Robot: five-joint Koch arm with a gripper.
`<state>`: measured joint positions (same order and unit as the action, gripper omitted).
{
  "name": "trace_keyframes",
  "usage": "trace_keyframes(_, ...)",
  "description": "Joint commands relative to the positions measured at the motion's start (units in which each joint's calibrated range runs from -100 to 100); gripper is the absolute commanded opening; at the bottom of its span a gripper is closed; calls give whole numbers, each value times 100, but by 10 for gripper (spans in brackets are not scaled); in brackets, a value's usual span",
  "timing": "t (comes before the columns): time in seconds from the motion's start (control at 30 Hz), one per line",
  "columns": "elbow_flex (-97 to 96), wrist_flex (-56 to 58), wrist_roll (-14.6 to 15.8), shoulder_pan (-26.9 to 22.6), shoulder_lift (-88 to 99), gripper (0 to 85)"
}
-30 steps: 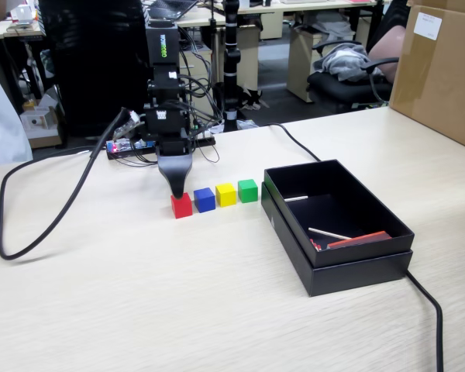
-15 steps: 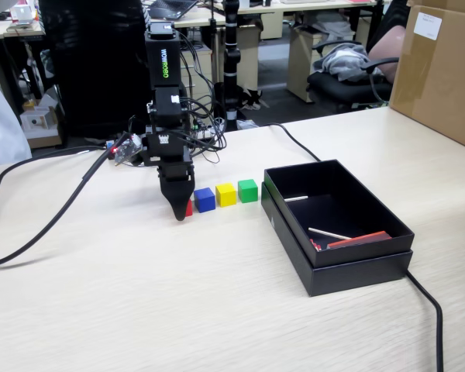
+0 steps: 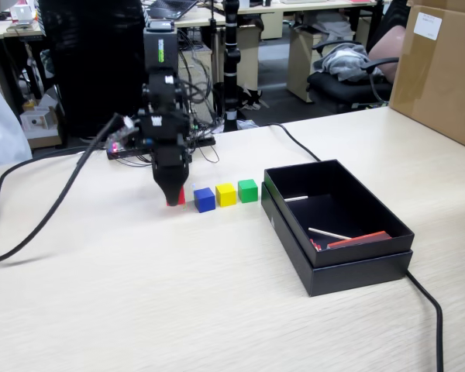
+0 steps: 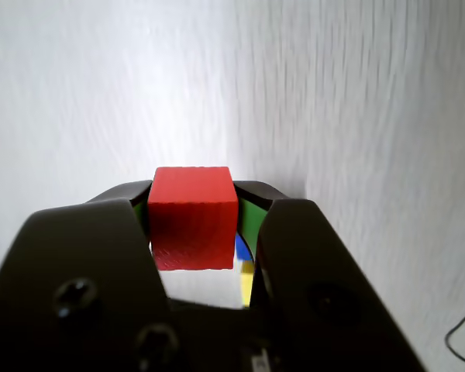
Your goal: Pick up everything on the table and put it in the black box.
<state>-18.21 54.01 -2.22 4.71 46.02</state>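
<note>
The gripper (image 4: 194, 203) is clamped on the red cube (image 4: 192, 217), one jaw against each side face in the wrist view. In the fixed view the arm stands nearly upright, gripper (image 3: 173, 200) pointing straight down, with the red cube (image 3: 180, 196) at its tip just left of the blue cube (image 3: 204, 199). Yellow (image 3: 226, 194) and green (image 3: 248, 190) continue the row on the table (image 3: 178, 294) toward the box (image 3: 337, 225).

Arm (image 3: 164, 101): black boxy segments stacked, green lettering on the upper block, thin black wires bunched at its sides. Gripper (image 4: 194, 221): two broad matte black jaws, dark screws visible in each, green lining inside.
</note>
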Motion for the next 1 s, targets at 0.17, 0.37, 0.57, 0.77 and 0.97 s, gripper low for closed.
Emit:
trace_keyframes(0.17, 3000, 29, 361, -1021, -741, 81)
trace_keyframes(0.37, 5049, 254, 532, -1661, -3036, 81)
trace_keyframes(0.57, 5656, 254, 747, -2081, -4906, 84)
trace_keyframes(0.77, 6264, 306, 840, -2276, -6455, 84)
trace_keyframes(0.97, 6264, 314, 840, -2300, -6730, 142)
